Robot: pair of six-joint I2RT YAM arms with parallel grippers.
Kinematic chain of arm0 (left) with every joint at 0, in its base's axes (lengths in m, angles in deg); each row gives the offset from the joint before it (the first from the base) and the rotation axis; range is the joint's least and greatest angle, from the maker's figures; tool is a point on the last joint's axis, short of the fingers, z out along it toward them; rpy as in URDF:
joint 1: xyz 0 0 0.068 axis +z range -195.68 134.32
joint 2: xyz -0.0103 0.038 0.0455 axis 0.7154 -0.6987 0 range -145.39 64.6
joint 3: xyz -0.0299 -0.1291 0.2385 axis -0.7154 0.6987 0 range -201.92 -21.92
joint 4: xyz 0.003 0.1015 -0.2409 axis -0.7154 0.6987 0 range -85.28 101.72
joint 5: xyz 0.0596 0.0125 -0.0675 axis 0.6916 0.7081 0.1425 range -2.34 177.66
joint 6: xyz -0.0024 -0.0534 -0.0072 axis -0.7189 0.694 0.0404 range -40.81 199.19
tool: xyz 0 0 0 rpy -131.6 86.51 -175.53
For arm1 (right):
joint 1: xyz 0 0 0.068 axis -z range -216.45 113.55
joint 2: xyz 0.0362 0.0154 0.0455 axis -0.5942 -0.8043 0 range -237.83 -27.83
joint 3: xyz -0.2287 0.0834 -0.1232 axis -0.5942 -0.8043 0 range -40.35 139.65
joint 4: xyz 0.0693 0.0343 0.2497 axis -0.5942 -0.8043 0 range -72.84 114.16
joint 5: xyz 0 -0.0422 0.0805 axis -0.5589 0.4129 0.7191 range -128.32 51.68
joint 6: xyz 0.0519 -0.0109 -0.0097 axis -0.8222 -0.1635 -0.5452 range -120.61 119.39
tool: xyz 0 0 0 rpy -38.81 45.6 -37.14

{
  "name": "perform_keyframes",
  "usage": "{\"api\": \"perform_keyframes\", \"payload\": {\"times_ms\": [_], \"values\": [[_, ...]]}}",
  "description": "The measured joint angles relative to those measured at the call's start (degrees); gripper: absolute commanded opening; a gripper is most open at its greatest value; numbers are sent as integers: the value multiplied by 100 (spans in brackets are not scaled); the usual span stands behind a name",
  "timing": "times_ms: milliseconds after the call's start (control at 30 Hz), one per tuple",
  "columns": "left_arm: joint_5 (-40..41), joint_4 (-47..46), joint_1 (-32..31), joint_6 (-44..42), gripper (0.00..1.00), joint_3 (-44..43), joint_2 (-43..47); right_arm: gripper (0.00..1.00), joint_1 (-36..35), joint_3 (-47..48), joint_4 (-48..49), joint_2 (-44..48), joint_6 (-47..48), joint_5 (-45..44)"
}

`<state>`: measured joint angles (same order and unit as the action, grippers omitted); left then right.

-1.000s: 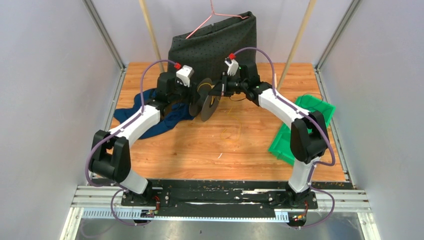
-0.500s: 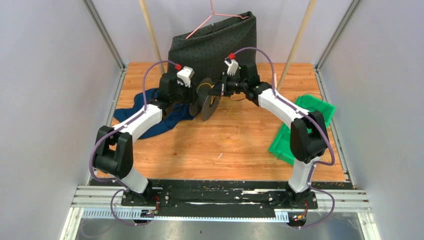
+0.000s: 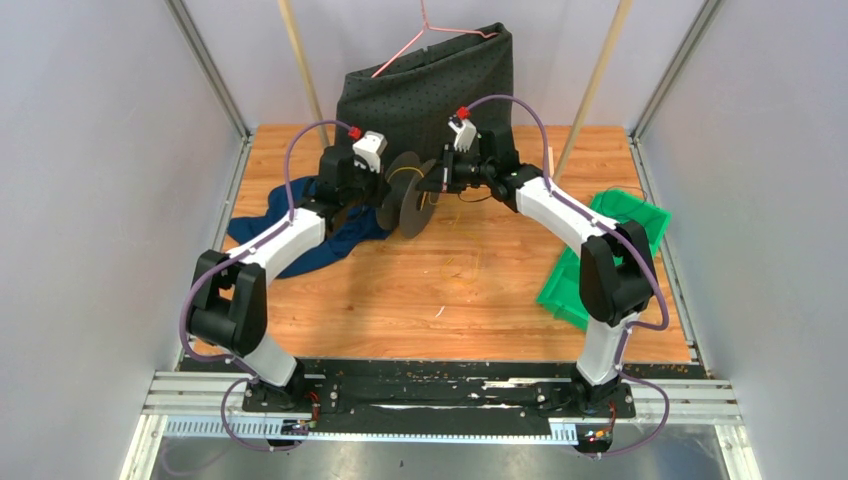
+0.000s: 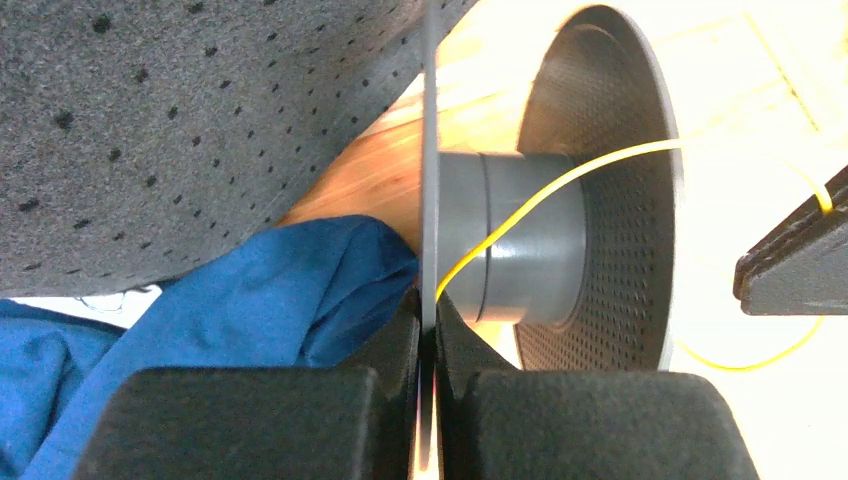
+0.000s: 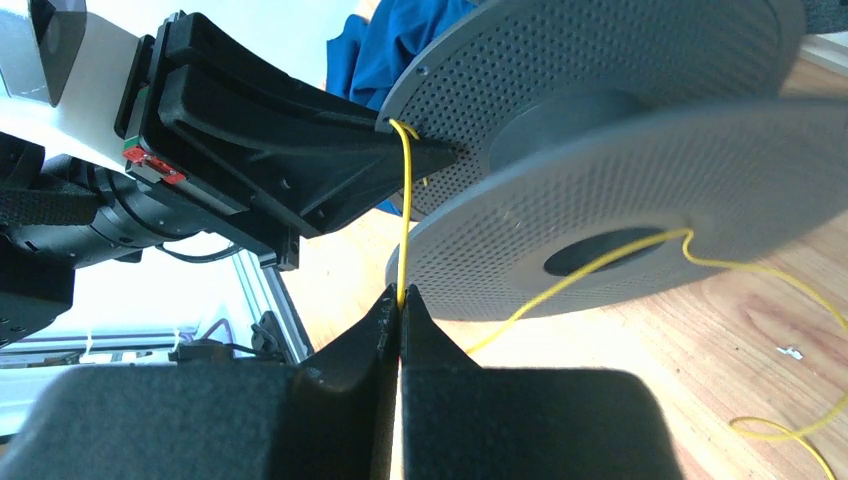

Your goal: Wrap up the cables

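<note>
Between the left gripper's closed jaws sits the thin flange of a grey perforated spool. Opposite, the right gripper's jaws pinch the yellow wire, which passes round the spool's hub and trails loose over the wooden worktop.

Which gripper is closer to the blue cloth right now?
Left. The left gripper clamps the spool flange right beside the blue cloth; the right gripper pinches the yellow wire on the spool's far side, farther away.

The spool is matt grey perforated plastic, the cable smooth yellow. The tabletop is wood-grain; the blue cloth is matt.
</note>
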<state>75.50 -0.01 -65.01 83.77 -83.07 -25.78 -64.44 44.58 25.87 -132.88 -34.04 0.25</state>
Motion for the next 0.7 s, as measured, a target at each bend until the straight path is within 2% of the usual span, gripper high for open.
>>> {"api": "perform_keyframes", "payload": {"times_ms": [133,267,333,533,700], "values": [[15,13,2,11,0,-9,-7,32,24,4,-15,-2,-26,2],[-92,278,0,-13,0,-146,-7,47,190,26,-199,33,28,-17],[-179,656,0,-44,0,-334,-7,57,426,-33,-369,153,116,-61],[-275,2277,0,-68,0,-1246,35,57,1281,-501,-1093,1115,896,-177],[-76,3554,0,-50,0,-2188,413,57,1257,-1307,-1281,2129,1858,-251]]}}
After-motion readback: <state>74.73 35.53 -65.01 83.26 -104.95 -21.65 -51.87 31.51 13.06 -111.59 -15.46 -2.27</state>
